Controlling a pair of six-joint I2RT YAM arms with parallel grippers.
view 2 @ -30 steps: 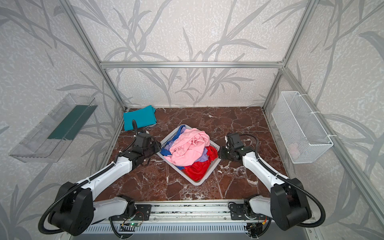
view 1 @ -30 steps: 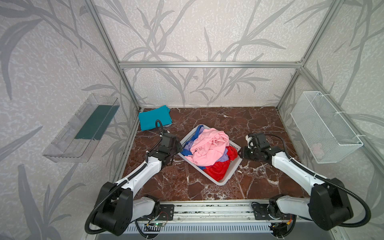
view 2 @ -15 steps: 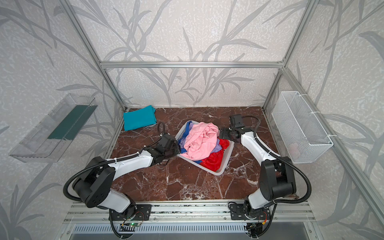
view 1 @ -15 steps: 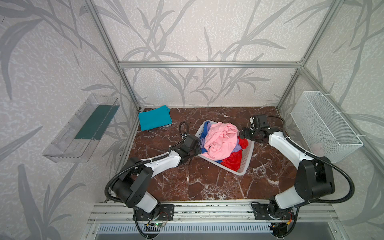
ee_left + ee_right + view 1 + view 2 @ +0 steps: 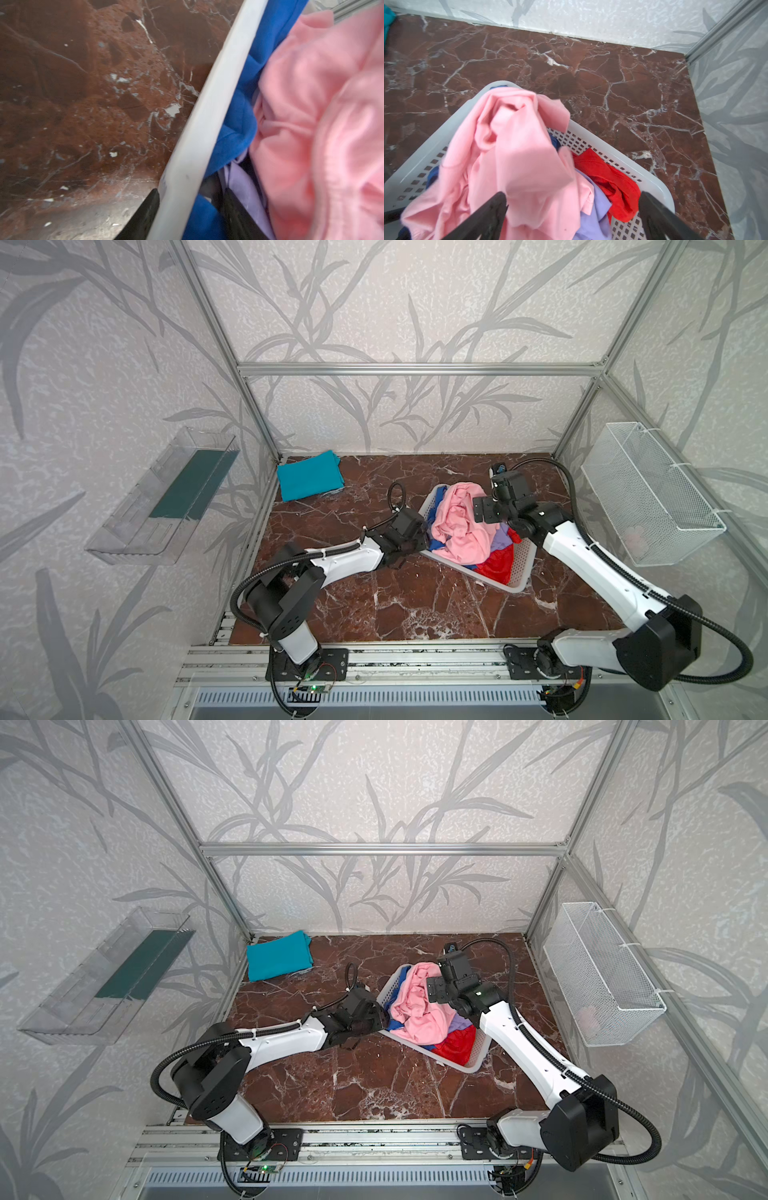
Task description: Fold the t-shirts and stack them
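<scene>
Left gripper [image 5: 190, 191] sits astride the basket [image 5: 525, 568] rim on the side facing table centre. One finger is outside, touching the rim. The other is inside, next to the blue shirt [image 5: 239, 99], and stands off the rim with a gap. The jaws are about half wide, so we read that as loose, not clamped. It's probably there to place or steady the basket.

The basket sits angled, right of centre, and the table [image 5: 415, 614] in front is bare. We take that as the folding area. The teal shirt [image 5: 309, 481] lies folded flat in the far left corner, well apart from both arms, likely as the stack base.

Right gripper [image 5: 572, 195] hangs over the pile with jaws fully wide, holding nothing. The pink shirt [image 5: 457, 526] is crumpled on top of the heap, directly under and between the fingers. We can't tell if the tips touch the cloth. The lavender shirt [image 5: 593, 220] is just beneath it, with the red shirt [image 5: 608, 178] beside it against the basket wall.

We judge the pink one comes out first, since it's topmost and centred under the jaws. The lavender shirt lies right under it, so a deep pinch may drag both.
</scene>
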